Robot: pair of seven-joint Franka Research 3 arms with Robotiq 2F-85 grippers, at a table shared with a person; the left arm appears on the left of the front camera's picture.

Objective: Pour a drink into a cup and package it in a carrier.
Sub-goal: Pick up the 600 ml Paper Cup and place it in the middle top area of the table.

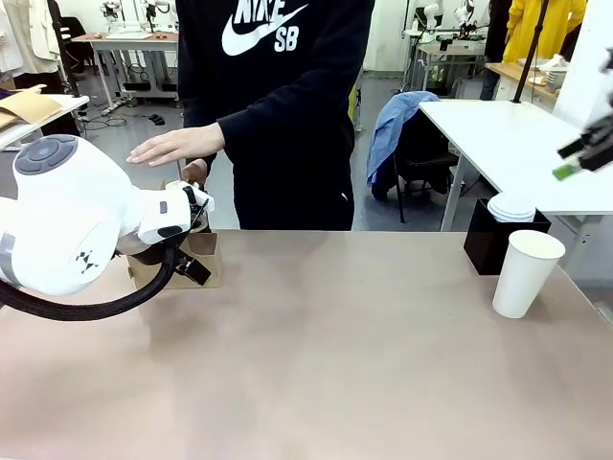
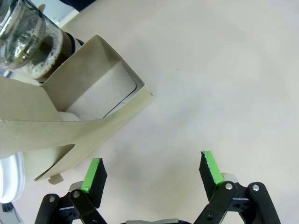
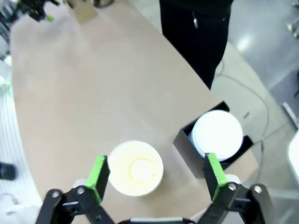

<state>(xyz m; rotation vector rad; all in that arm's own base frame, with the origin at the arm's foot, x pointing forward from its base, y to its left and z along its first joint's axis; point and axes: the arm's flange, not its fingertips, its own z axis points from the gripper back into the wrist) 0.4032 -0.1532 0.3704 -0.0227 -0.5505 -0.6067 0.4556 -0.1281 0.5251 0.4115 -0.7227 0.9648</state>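
While the person's top (image 1: 278, 105) reads "SB" under a swoosh, the cup (image 1: 525, 273) stands empty and lidless near the table's (image 1: 335, 364) right edge, beside a black box (image 1: 484, 244) of white lids (image 1: 511, 206). The carrier (image 1: 206, 261) sits at the far left edge, next to a pitcher (image 2: 23, 32) of brown drink (image 2: 46, 58). The left gripper (image 2: 150, 157) and right gripper (image 3: 154, 161) gape wide, holding nothing.

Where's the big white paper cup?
Front view: the tall white paper cup stands at the table's right side, beside the black box holding white lids.
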